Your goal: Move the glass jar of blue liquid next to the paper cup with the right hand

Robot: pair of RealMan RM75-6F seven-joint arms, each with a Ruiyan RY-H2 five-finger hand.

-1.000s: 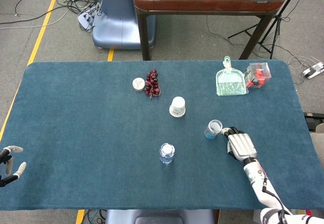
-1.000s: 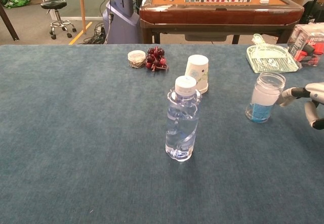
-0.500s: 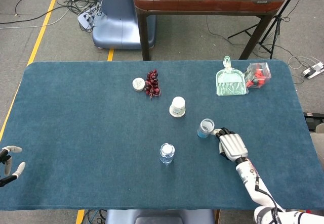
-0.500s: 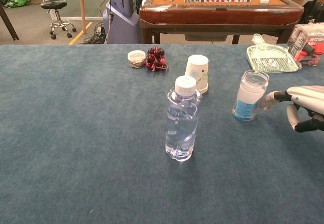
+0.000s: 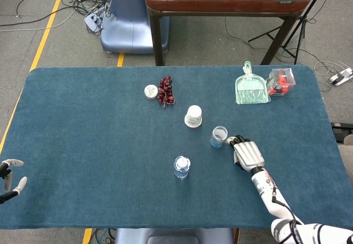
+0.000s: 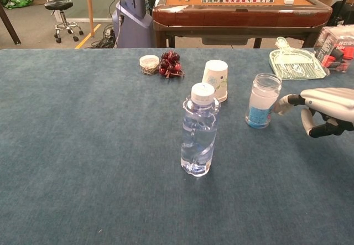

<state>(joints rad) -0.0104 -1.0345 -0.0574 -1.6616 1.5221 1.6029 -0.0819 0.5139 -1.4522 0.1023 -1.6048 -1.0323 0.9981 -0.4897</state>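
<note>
The broad desk (image 5: pixel 99 145) covered in dark teal felt carries everything. At its 4 o'clock side the white right hand (image 5: pixel 246 153) lies low over the felt, its fingers (image 6: pixel 287 102) stretched toward 9 o'clock with the tips at the side of the clear glass jar holding a little blue liquid (image 5: pixel 219 136); whether they truly touch the glass I cannot tell, and they are not wrapped around it. That jar stands upright near the middle of the desk, close at 4 o'clock of the upturned white paper cup (image 5: pixel 193 116) but apart from it. At 6 o'clock of the cup stands a clear plastic water bottle with a white cap (image 5: pixel 181 167). The pale green plastic dustpan (image 5: pixel 252 88) lies toward 1 o'clock. A bunch of dark red grapes (image 5: pixel 166 90) sits at 11 o'clock of the cup. At the 8 o'clock edge the left hand (image 5: pixel 10 179) shows only partly, fingers apart, holding nothing.
</note>
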